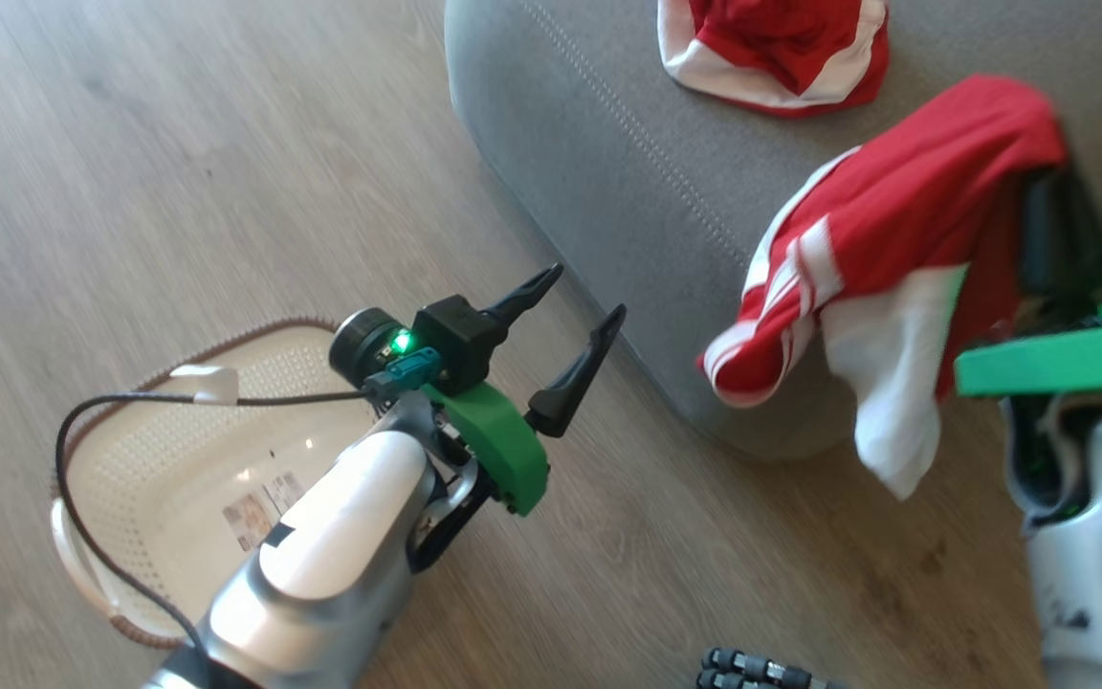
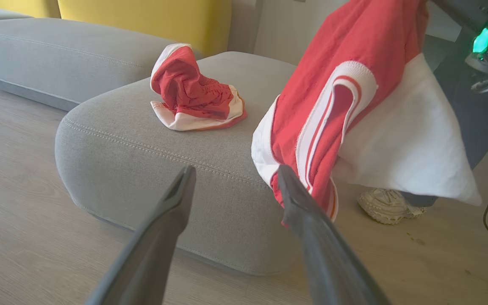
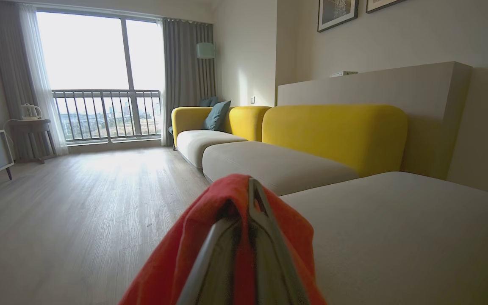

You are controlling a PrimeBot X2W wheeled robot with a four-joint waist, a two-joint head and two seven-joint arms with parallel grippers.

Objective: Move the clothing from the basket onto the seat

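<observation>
One red and white garment lies crumpled on the grey seat, also seen as a bundle in the left wrist view. A second red garment with white panel and stripes hangs over the seat's near corner, my right gripper shut on its top fold; the red cloth wraps the closed fingers. My left gripper is open and holds nothing, above the floor between the cream basket and the seat. The basket's inside shows just a label sticker.
Wood floor surrounds the seat. A pale shoe of a person stands on the floor behind the hanging garment. A yellow-backed sofa runs beyond the seat. Dark metal parts lie at the head view's bottom edge.
</observation>
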